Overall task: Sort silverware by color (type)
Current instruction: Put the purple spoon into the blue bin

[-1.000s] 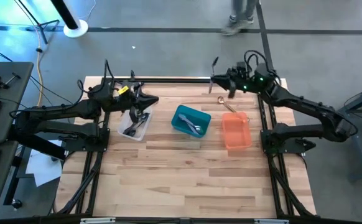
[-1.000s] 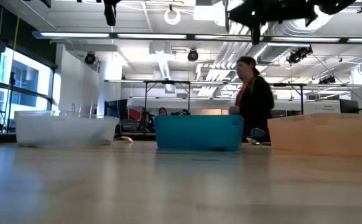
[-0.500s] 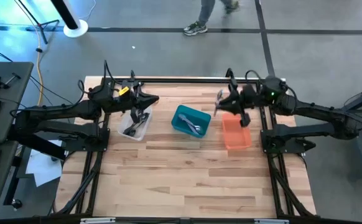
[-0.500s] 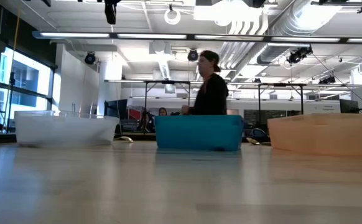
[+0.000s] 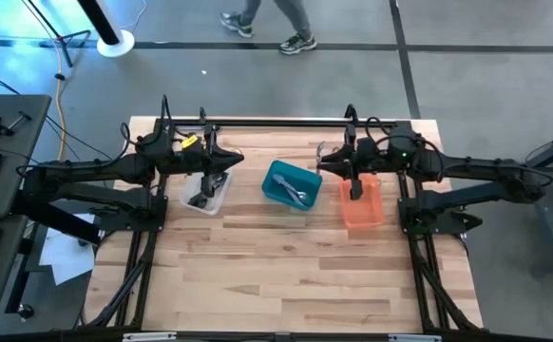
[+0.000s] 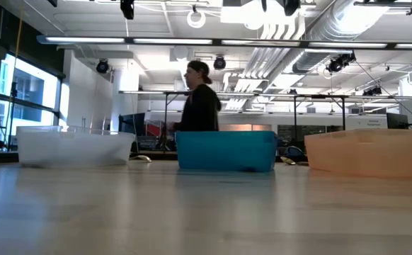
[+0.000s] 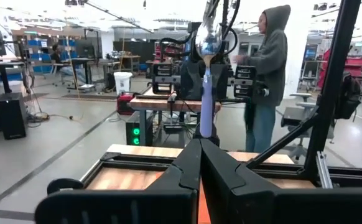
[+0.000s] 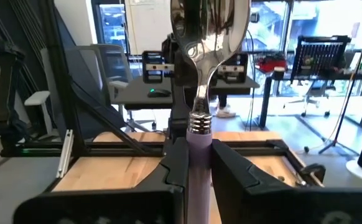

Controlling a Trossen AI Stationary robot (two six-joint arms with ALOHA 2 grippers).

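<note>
High view: three bins sit in a row across the upper middle of the wooden table (image 5: 286, 256); a clear bin (image 5: 206, 193) at left holds dark utensils (image 5: 201, 198), a teal bin (image 5: 291, 185) in the centre holds silvery utensils (image 5: 295, 196), and an orange bin (image 5: 361, 202) stands at right. The left gripper (image 5: 221, 161) reaches in from the left, poised over the clear bin's upper edge; the right gripper (image 5: 336, 163) stretches in from the right, between the teal and orange bins, with a spoon (image 5: 320, 152) jutting toward the upper left.

Low view: the same three bins line the middle of the frame, clear, teal, orange (a person (image 6: 200, 99) walks behind them).

Left wrist view: the fingers (image 7: 187, 171) are pressed together with nothing between them.

Right wrist view: the fingers (image 8: 176, 165) clamp a lilac handle; a ribbed metal collar joins it to a shiny silver spoon bowl pointing to the top centre.
</note>
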